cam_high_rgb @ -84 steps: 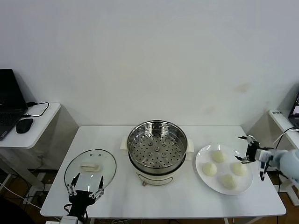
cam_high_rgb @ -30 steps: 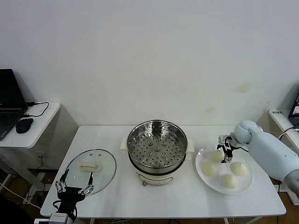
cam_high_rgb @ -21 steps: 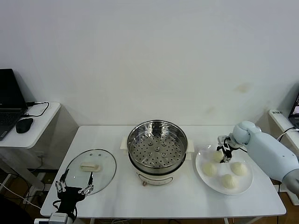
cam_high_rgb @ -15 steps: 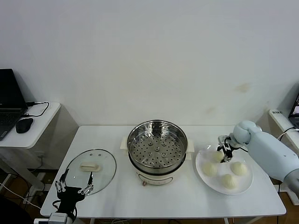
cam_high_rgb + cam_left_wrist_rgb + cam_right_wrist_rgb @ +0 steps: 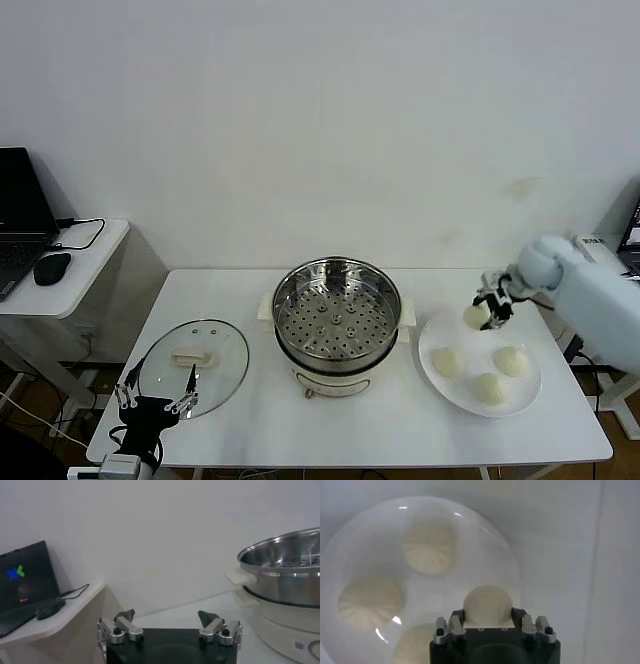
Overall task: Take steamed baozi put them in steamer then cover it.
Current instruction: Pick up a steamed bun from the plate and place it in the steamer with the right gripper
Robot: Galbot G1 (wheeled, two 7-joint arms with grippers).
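Observation:
My right gripper [image 5: 490, 302] [image 5: 487, 611] is shut on one steamed baozi [image 5: 476, 316] [image 5: 487, 601], a cream-white bun held just above the back of the white plate [image 5: 430, 338] [image 5: 512, 567]. Three more baozi [image 5: 449, 361] [image 5: 512, 361] [image 5: 490, 388] lie on that plate. The steamer [image 5: 337, 312] [image 5: 287, 562], a shiny perforated basket on a cream pot base, stands at the table's middle with nothing in it. The cover [image 5: 193, 355], a glass lid with a cream handle, lies flat at the left. My left gripper [image 5: 155, 404] [image 5: 167, 616] hangs open by the lid's front edge.
A side desk [image 5: 85, 262] at the far left carries a laptop [image 5: 22, 215] [image 5: 25, 582] and a mouse [image 5: 52, 268]. Bare tabletop [image 5: 370, 420] runs in front of the steamer and between steamer and plate. A wall stands close behind.
My right gripper has shut on the rear baozi and lifted it off the plate, drifting slightly right. The left gripper has barely moved.

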